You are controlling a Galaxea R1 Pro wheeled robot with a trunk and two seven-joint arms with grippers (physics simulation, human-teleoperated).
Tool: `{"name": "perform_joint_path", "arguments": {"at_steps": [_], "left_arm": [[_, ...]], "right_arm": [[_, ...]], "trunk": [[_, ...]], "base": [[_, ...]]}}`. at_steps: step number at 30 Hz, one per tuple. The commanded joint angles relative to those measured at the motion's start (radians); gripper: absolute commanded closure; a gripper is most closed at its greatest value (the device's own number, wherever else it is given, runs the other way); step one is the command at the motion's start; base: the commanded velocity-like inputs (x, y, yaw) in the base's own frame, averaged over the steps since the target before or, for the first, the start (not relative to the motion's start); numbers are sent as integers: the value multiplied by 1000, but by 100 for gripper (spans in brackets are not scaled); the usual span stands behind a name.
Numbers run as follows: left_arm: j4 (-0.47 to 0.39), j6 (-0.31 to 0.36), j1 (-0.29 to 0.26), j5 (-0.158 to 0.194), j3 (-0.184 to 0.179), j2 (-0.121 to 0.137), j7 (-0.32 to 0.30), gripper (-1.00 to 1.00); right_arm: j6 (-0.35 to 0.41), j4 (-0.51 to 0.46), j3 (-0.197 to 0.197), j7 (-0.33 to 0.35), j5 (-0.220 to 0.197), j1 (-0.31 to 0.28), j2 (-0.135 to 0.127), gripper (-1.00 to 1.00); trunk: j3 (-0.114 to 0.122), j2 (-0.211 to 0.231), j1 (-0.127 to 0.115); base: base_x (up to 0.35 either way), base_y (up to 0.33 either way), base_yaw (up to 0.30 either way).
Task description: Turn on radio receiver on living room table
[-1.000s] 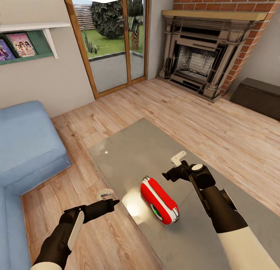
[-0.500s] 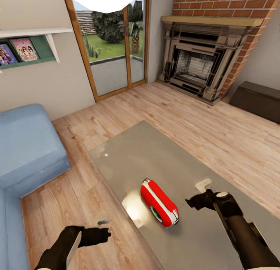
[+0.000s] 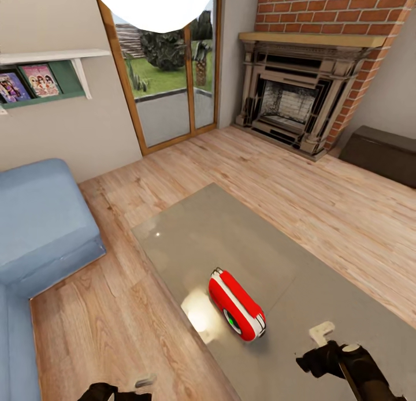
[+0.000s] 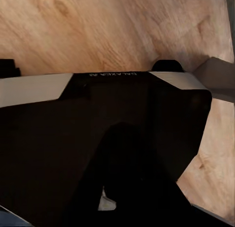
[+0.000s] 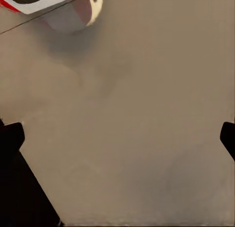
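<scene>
Red and white, the radio receiver [image 3: 237,306] stands upright on the table [image 3: 231,239], close to the long edge that faces the blue sofa [image 3: 40,222]. Its dial with a green centre looks toward that edge, beside a bright glare on the glossy top. Its long axis runs on a diagonal, from the table's middle down toward the robot's end.

The right gripper [image 3: 319,346] hovers over the table near the robot's end, and the receiver lies ahead of it and to its left, near but apart. In the right wrist view the dark fingertips [image 5: 11,138] stand wide apart over bare tabletop, with a corner of the receiver at the frame's edge. So the right arm looks the nearer one for the switch.

The left gripper [image 3: 138,387] hangs low off the table over the wood floor [image 3: 323,193]; open or closed, I cannot tell. On the arm housing, mirrored lettering seems to read GALAXEA.
</scene>
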Motion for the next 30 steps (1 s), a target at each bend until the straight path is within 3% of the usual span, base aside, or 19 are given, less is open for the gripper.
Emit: {"name": "perform_joint_path", "arguments": {"at_steps": [1,10,11,13,16,19,20,22,25,28,30], "left_arm": [[26,-21,0,1,0,3,8,100],[189,-141,0,1,-2,14,86,100],[229,-182,0,1,-2,14,93,100],[253,-200,0,-1,-3,14,96,100],[270,-210,0,-13,-3,12,114,100],[287,-225,0,-23,-3,9,177,100],[298,-246,1,-26,-3,7,216,100],[303,-267,5,-28,-3,7,238,100],[305,-279,5,-29,-3,7,248,100],[305,-293,5,-30,-3,6,249,100],[305,-344,6,-30,-3,5,251,100]], "right_arm": [[-19,34,-1,-6,0,6,0,-100],[-192,361,-2,-97,-3,17,1,-100],[-267,485,-2,-126,-3,18,0,-100],[-324,581,-2,-164,-5,18,1,-100],[-393,707,-2,-207,-7,18,1,-100],[-454,806,-3,-256,-8,18,3,-100],[-509,875,-3,-306,-9,18,4,-100],[-584,965,-3,-352,-9,18,6,-100],[-671,1063,-3,-390,-11,18,15,-100],[-692,1115,-3,-402,-13,18,18,-100],[-746,1189,-3,-428,-15,18,21,-100]], "trunk": [[2,0,0],[16,0,0],[18,0,0],[21,0,0],[25,0,0],[30,0,0],[32,0,0],[35,0,0],[40,0,0],[44,0,0],[48,0,0]], "base": [[0,0,0],[0,0,0],[0,0,0],[0,0,0],[0,0,0],[0,0,0],[0,0,0],[0,0,0],[0,0,0],[0,0,0],[0,0,0]]}}
